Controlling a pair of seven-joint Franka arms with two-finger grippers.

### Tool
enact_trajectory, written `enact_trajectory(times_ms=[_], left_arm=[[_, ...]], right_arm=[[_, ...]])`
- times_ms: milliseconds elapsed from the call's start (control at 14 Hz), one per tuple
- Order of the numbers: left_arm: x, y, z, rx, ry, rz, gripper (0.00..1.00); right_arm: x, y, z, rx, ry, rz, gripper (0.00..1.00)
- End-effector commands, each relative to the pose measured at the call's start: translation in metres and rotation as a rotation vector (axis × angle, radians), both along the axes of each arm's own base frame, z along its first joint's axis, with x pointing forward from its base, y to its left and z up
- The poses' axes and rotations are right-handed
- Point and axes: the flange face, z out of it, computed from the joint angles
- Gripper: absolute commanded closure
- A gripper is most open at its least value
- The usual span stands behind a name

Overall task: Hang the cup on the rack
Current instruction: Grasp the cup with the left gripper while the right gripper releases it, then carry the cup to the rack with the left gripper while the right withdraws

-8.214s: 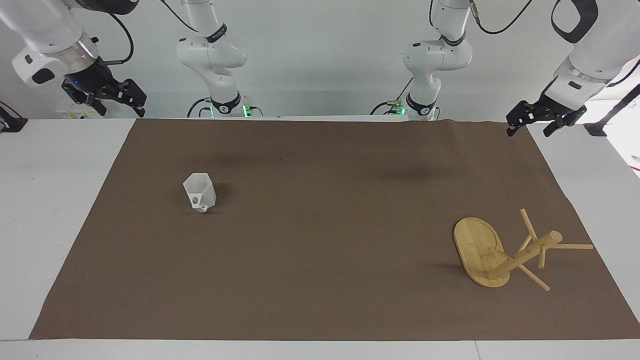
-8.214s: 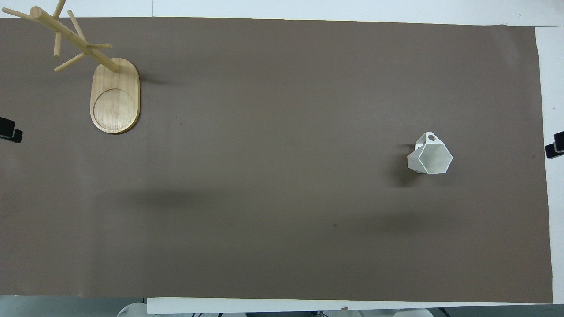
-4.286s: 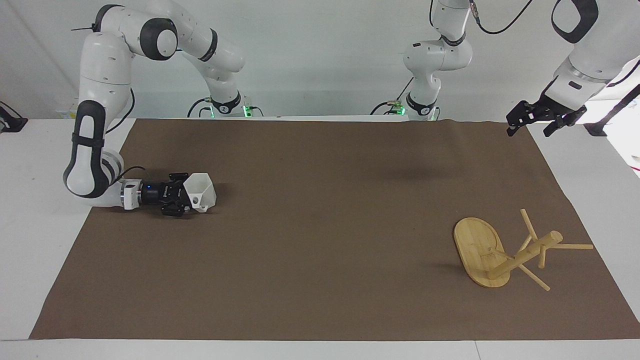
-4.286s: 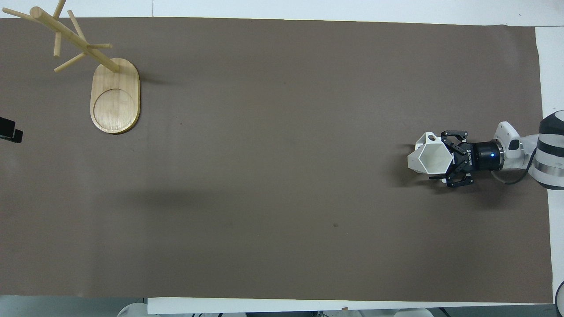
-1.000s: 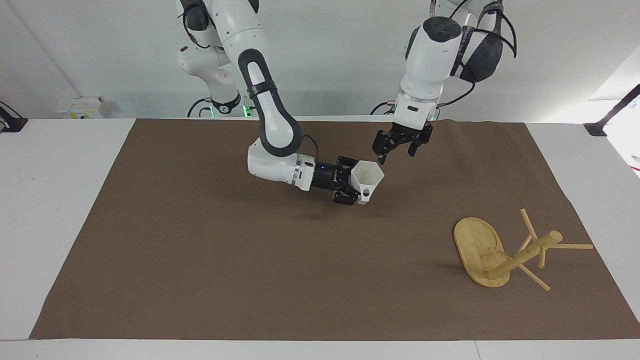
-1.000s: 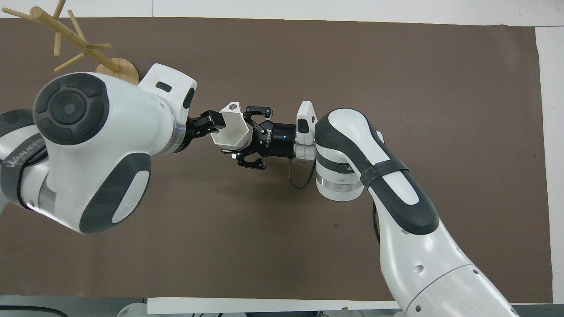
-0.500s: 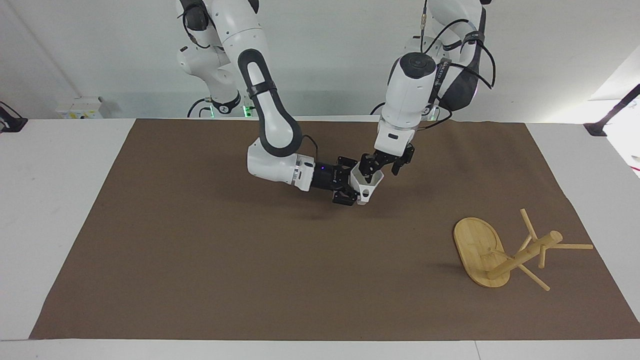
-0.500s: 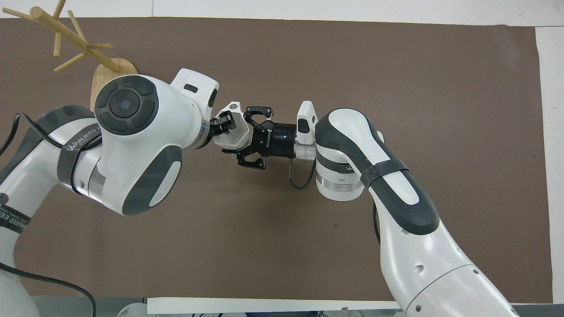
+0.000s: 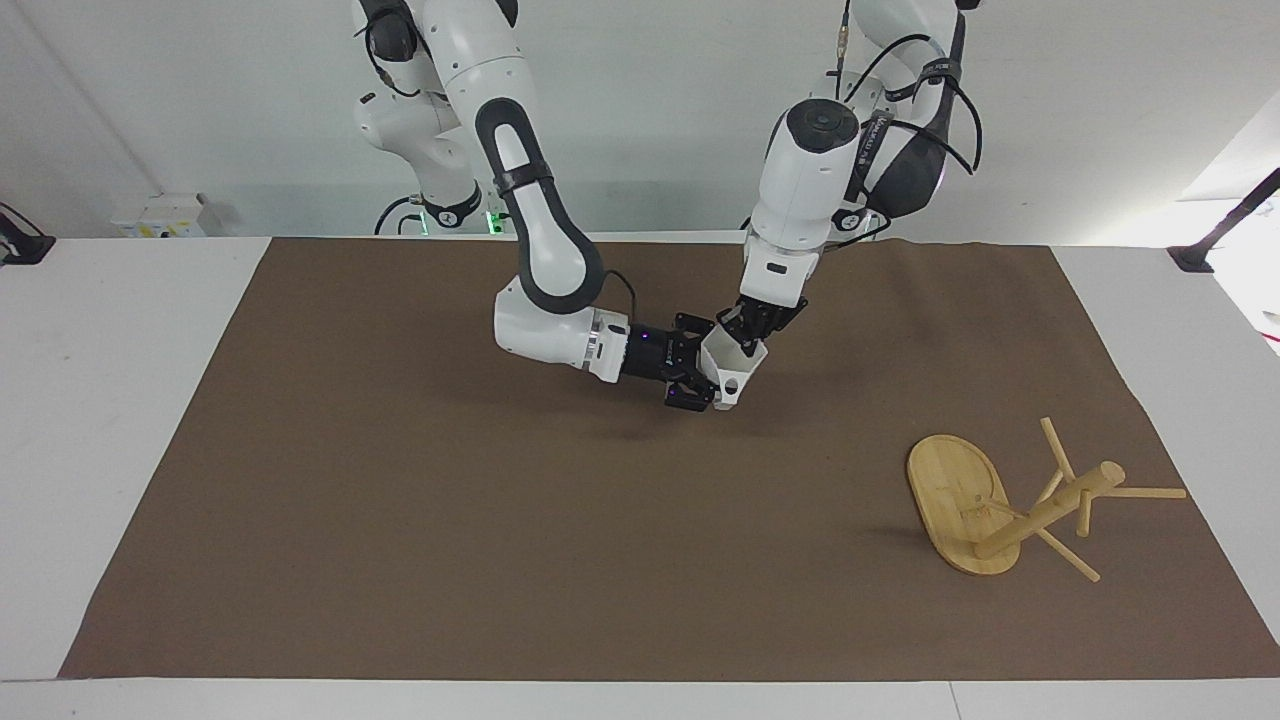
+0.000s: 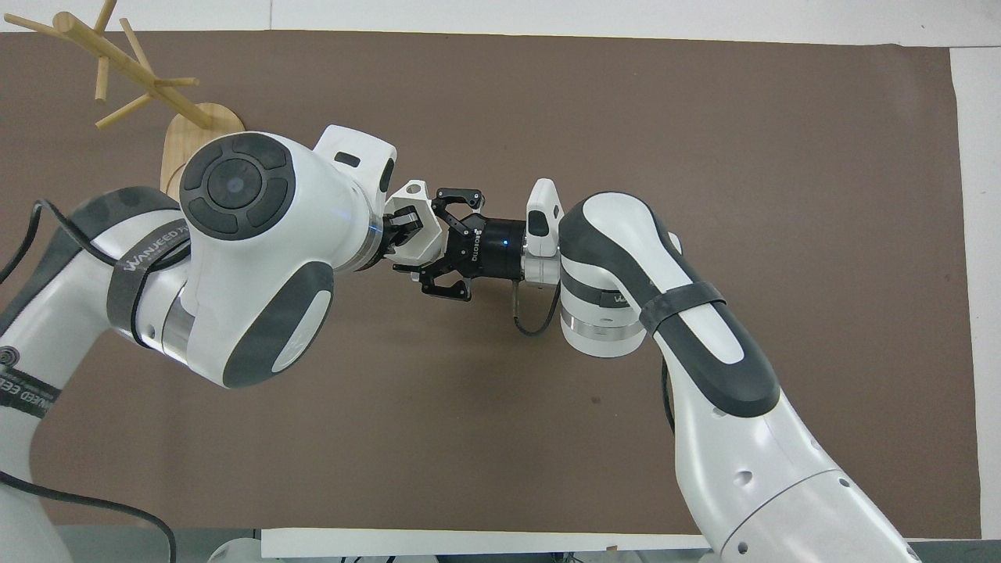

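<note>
Facing view: the right gripper (image 9: 700,375), reaching in sideways from nine o'clock, is gripping the white cup (image 9: 733,368) by its body, fingers closed on it, holding it in the air over the middle of the brown mat (image 9: 400,520). The cup is sitting upright, its open rim facing up and its handle hole turned toward six o'clock. The left gripper (image 9: 752,332) is coming down from twelve o'clock onto the cup's rim; its fingertips are meeting the rim, but whether they are clamping it I cannot tell. The bamboo rack (image 9: 1010,505) is standing on the mat at about four o'clock from the cup, well apart, toward the left arm's end of the table.

Overhead view: the right gripper (image 10: 434,250) is entering from three o'clock, its black fingers wrapping the cup (image 10: 418,227). The left gripper (image 10: 397,231) is mostly hiding under its own white wrist, its tips lying over the cup's mouth. The rack (image 10: 117,74) is showing at ten o'clock, its base partly covered by the left arm.
</note>
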Motion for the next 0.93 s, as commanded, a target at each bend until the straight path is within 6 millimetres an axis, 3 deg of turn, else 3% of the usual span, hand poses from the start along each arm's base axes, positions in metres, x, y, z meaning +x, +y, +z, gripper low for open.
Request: enact_trajectory(times_ms=[0, 214, 429, 643, 714, 857], left_arm=[[0.004, 0.001, 0.002, 0.006, 0.019, 0.012, 1.0], [0.008, 0.008, 0.005, 0.013, 0.012, 0.021, 1.0], [0.028, 0.045, 0.017, -0.002, -0.013, 0.076, 1.0], [0.047, 0.099, 0.026, -0.052, -0.107, 0.153, 1.0], [0.042, 0.112, 0.018, -0.07, -0.147, 0.153, 1.0], [0.035, 0.136, -0.002, -0.115, -0.245, 0.178, 1.0]], right_arm=[[0.005, -0.006, 0.0, 0.008, -0.005, -0.026, 0.05], [0.01, -0.015, -0.001, 0.009, -0.01, -0.036, 0.01], [0.029, -0.058, 0.0, 0.057, -0.008, -0.044, 0.01], [0.055, -0.155, 0.003, 0.015, -0.056, 0.065, 0.01], [0.061, -0.194, 0.005, -0.009, -0.066, 0.101, 0.01], [0.067, -0.255, 0.008, -0.042, -0.067, 0.144, 0.01]])
